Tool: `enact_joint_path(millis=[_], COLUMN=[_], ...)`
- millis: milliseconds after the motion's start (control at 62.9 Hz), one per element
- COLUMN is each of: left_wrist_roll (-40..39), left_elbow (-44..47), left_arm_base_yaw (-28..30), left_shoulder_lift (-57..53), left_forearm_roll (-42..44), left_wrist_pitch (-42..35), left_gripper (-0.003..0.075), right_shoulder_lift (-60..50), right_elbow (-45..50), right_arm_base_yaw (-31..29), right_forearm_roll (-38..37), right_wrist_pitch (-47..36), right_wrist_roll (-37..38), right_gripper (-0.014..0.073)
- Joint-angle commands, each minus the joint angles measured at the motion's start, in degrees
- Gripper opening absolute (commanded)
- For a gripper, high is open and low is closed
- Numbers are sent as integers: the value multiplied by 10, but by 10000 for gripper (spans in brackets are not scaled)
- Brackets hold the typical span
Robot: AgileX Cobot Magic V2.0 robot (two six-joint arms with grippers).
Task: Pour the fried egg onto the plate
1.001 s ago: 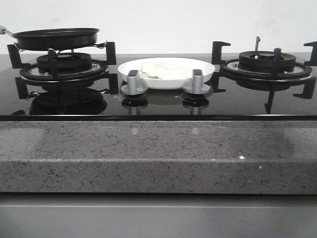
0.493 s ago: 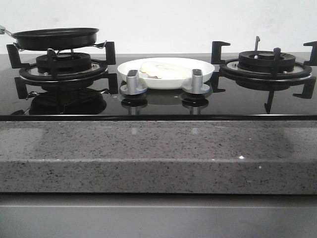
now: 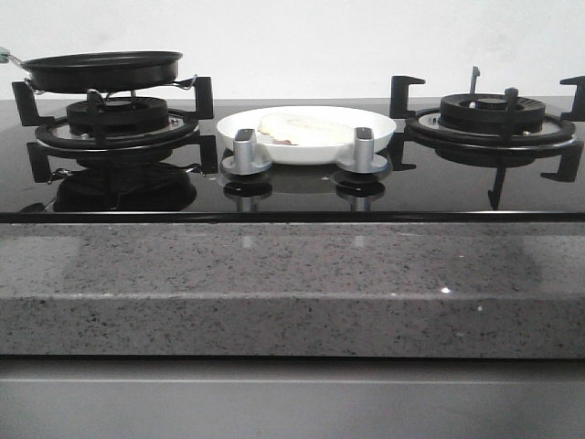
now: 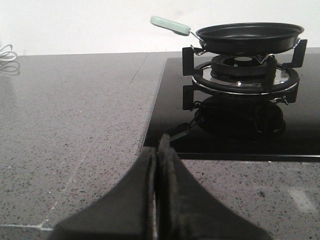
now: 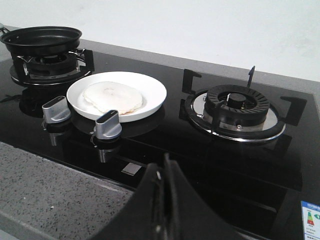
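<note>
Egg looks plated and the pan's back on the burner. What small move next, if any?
Probably none beyond keeping both arms parked. The fried egg lies flat on the plate, the pan sits on the left burner, and the left gripper and right gripper are shut, holding nothing.

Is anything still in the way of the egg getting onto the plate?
No, nothing visible is in the way. The fried egg already lies on the white plate, between the two burners. The black frying pan sits on the left burner, apart from the plate. Both grippers are shut and hold nothing.
</note>
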Motion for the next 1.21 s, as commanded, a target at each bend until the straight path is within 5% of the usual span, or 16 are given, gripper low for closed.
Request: enact_joint_path(millis=[0, 429, 652, 1192], left_wrist_roll=[-6, -6, -6, -6], left_elbow=[3, 3, 3, 3], left_arm_base_yaw=[-4, -4, -14, -14], left_shoulder_lift=[-10, -10, -10, -10], left_forearm_roll=[-4, -4, -4, -4], left_wrist_pitch=[-48, -48, -48, -48], left_gripper=[-20, -20, -20, -20], right_shoulder_lift=[4, -102, -156, -156], right_elbow=[-10, 149, 220, 218], right_arm_base_yaw=[-1, -138, -141, -141], right_forearm_roll=[-1, -42, -57, -57], right_wrist_pitch=[-48, -119, -136, -130], right_wrist_roll=[-4, 79, 79, 79], right_gripper=[-69, -69, -69, -69])
